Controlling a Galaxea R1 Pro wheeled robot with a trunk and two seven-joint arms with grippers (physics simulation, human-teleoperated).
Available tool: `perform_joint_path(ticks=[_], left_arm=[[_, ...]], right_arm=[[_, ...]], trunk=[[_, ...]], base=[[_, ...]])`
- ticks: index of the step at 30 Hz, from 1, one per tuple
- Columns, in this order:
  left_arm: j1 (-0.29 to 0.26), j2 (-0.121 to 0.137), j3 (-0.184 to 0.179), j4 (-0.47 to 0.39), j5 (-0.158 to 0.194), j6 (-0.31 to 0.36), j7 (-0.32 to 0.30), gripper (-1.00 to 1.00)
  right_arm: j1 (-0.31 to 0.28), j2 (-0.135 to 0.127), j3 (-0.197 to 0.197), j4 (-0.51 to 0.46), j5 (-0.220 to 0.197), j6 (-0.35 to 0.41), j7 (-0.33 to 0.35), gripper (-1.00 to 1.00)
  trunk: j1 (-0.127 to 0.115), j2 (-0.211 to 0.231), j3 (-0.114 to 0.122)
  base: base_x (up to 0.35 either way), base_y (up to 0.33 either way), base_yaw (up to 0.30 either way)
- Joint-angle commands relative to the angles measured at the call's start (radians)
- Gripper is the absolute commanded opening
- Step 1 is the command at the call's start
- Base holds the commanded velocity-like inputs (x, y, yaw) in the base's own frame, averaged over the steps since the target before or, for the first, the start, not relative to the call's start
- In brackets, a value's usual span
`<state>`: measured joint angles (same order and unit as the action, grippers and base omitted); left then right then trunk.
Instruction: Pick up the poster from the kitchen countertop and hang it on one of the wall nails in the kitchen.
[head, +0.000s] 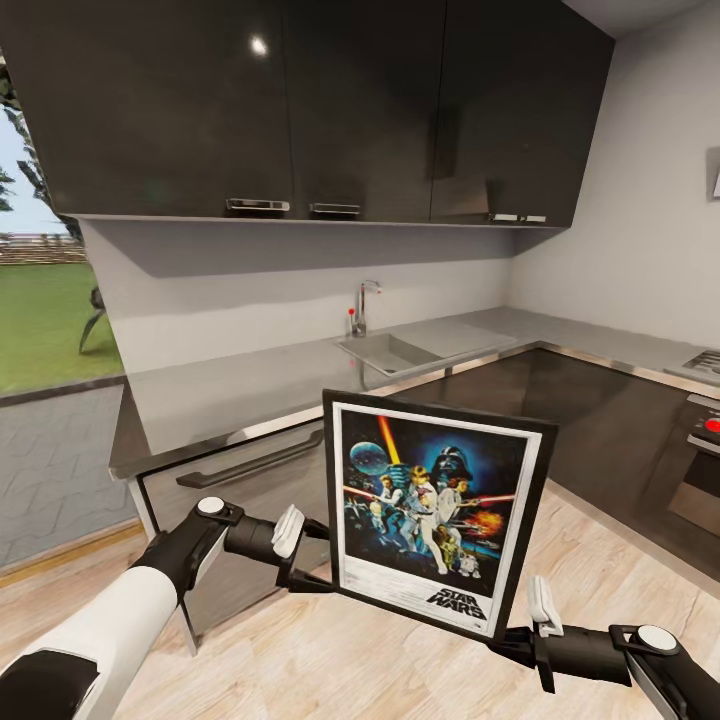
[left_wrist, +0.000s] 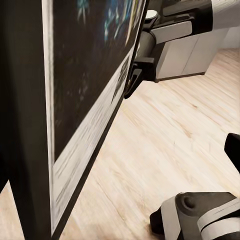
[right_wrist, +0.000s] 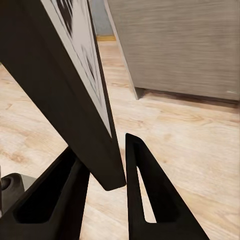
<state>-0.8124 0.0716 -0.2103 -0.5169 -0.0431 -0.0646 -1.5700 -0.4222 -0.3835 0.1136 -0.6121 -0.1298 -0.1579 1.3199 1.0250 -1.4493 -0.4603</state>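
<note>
Black fingers of the right gripper sit either side of the poster's lower corner, frame edge wedged between them; jaws closed on it. Head view: right gripper meets the poster at its bottom right corner. Left gripper meets the poster's left edge low down; its fingers are spread open at the frame, but fingertips are hidden behind it. Left wrist view has the poster edge-on and blurred, the right gripper at its far edge.

Poster is held upright in the air, slightly tilted, print facing the head camera, above the light wood floor and in front of the kitchen countertop. Sink and chrome tap are behind it, dark wall cabinets above.
</note>
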Motion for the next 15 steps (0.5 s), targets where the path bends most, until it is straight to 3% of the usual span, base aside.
perform_joint_path(ticks=[1, 10, 13, 14, 15], left_arm=[[-0.001, 0.001, -0.003, -0.001, 0.0, -0.007, -0.001, 1.0], [-0.001, 0.011, -0.003, 0.006, -0.001, -0.008, -0.001, 1.0], [-0.001, 0.041, -0.002, 0.02, -0.001, -0.011, -0.001, 1.0], [-0.001, 0.066, -0.002, 0.048, 0.0, -0.017, -0.001, 1.0], [-0.001, 0.076, -0.002, 0.06, 0.001, -0.023, -0.001, 1.0]], right_arm=[[-0.001, -0.002, 0.006, 0.001, -0.007, -0.006, -0.001, -1.0], [-0.001, -0.002, 0.006, 0.0, -0.007, -0.006, -0.001, -1.0], [-0.001, -0.002, 0.006, -0.001, -0.007, -0.006, -0.001, -1.0], [-0.001, -0.002, 0.006, -0.001, -0.007, -0.006, -0.001, -1.0], [-0.001, -0.002, 0.006, -0.001, -0.007, -0.006, -0.001, -1.0]], trunk=[[0.0, -0.001, -0.001], [0.0, -0.001, -0.001], [0.0, -0.001, -0.001], [0.0, -0.001, -0.001], [0.0, -0.001, -0.001]], base=[[0.0, 0.0, 0.0], [0.0, 0.0, 0.0], [0.0, 0.0, 0.0], [0.0, 0.0, 0.0], [0.0, 0.0, 0.0]])
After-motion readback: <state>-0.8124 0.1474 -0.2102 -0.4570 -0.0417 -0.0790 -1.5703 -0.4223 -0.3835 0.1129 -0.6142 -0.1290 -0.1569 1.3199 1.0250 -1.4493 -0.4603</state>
